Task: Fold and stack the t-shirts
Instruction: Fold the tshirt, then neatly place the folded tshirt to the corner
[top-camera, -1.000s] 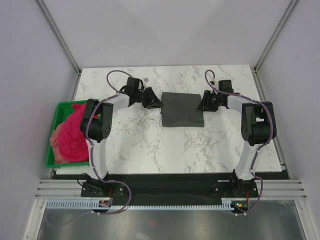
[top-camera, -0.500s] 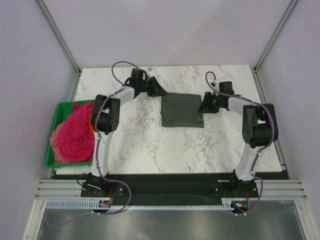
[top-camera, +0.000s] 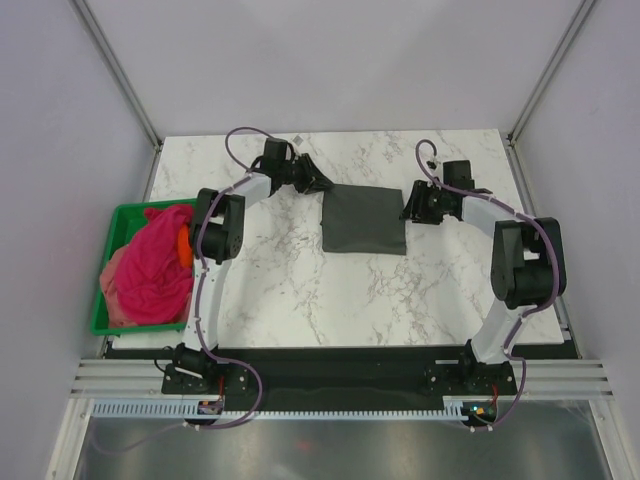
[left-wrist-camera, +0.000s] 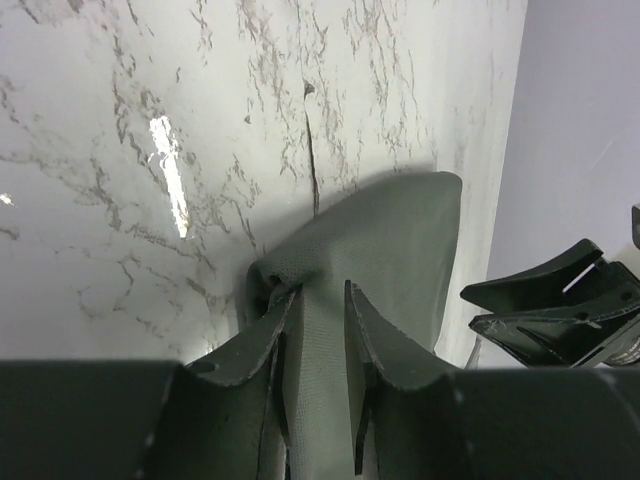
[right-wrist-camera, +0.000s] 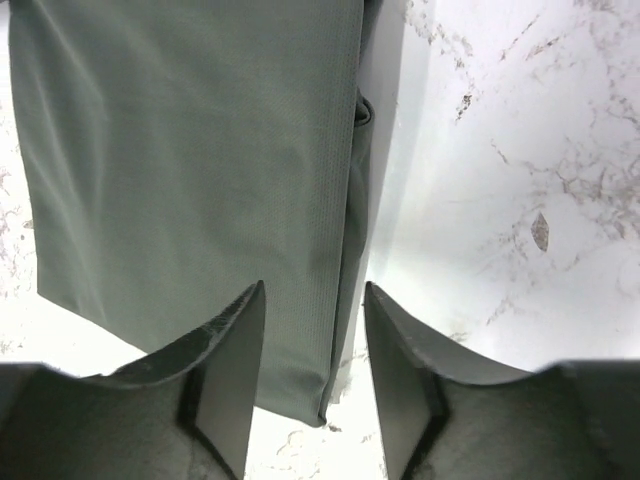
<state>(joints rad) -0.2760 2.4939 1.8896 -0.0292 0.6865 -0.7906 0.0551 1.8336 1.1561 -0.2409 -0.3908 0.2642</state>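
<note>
One folded charcoal t-shirt

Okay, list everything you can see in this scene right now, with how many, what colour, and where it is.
grey t-shirt: one, dark charcoal, folded into a flat rectangle on the table, middle toward the far side.
magenta t-shirt: one, bright pink, heaped unfolded in the bin.
salmon t-shirt: one, paler pink, bunched under the magenta one at the bin's near side.
bin: one, green plastic, on the table at its left edge.
table: one, white marble pattern with grey veins.
left end effector: one, black, at the grey shirt's far left corner, cloth between its fingers; whether it grips is unclear.
right end effector: one, black, open, straddling the grey shirt's right edge.
</note>
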